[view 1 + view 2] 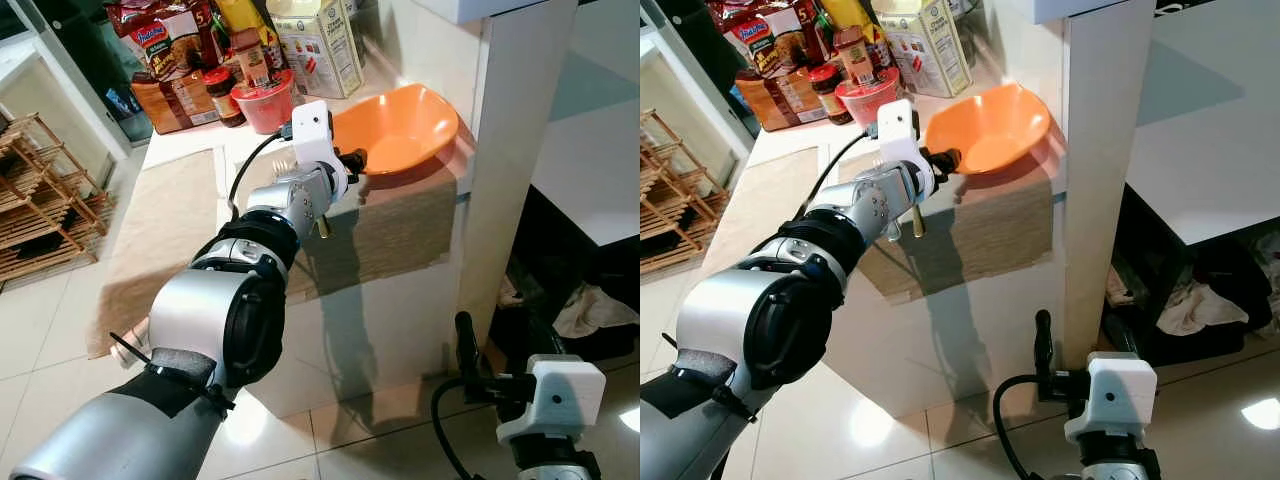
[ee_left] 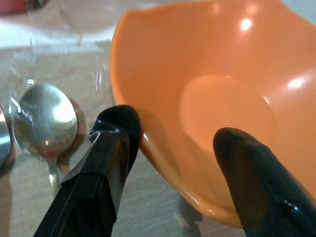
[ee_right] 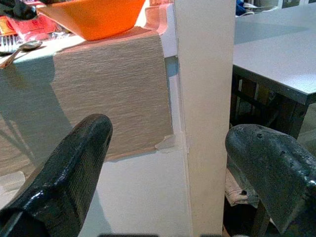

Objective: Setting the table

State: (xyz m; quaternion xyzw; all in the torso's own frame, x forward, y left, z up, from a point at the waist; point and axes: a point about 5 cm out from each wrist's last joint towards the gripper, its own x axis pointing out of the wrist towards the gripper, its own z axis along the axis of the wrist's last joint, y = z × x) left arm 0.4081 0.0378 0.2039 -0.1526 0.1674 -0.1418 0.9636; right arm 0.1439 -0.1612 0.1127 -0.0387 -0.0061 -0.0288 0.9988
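Observation:
An orange bowl (image 1: pixel 400 125) sits tilted at the far right corner of the white table (image 1: pixel 190 140), on a woven placemat (image 1: pixel 400 235) that hangs over the table's edge. My left gripper (image 2: pixel 173 133) is open around the bowl's near rim, with one finger (image 2: pixel 116 133) under the outer wall and the other inside. A spoon (image 2: pixel 44 118) lies on the mat just beside the bowl. My right gripper (image 3: pixel 168 148) is about level with the table top, open and empty, facing the table's side.
Food packets and jars (image 1: pixel 200 50) and a red cup (image 1: pixel 265 100) crowd the table's back. A white pillar (image 1: pixel 510 150) stands right of the bowl, a grey table (image 3: pixel 276 54) beyond it. A second placemat (image 1: pixel 160 230) lies to the left, a wooden rack (image 1: pixel 40 200) on the floor.

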